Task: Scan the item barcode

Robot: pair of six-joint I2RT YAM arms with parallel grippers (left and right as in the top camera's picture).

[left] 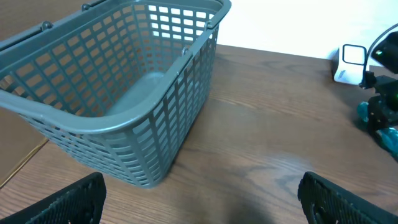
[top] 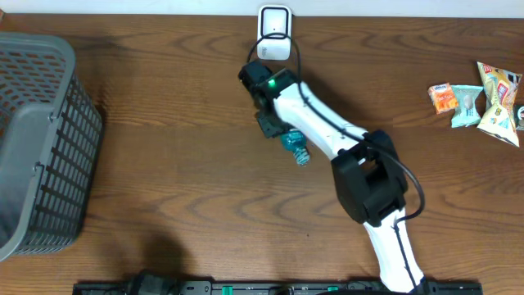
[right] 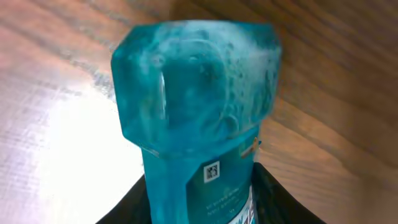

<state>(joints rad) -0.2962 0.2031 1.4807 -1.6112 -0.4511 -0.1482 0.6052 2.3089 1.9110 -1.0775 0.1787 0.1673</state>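
- Left gripper (left: 199, 208): low in its wrist view, jaws spread wide.
- Bottle (top: 296, 150): clear teal with a small square code on its label, at the centre of the overhead view, below the scanner (top: 273, 33).
- Right gripper (top: 282, 135): clamped on the bottle, its arm slanting up-left from the bottom edge.

The bottle (right: 199, 112) is cut off by the right wrist view's lower edge, its label print unreadable; overhead, the basket (top: 70, 172) is clipped leftward.
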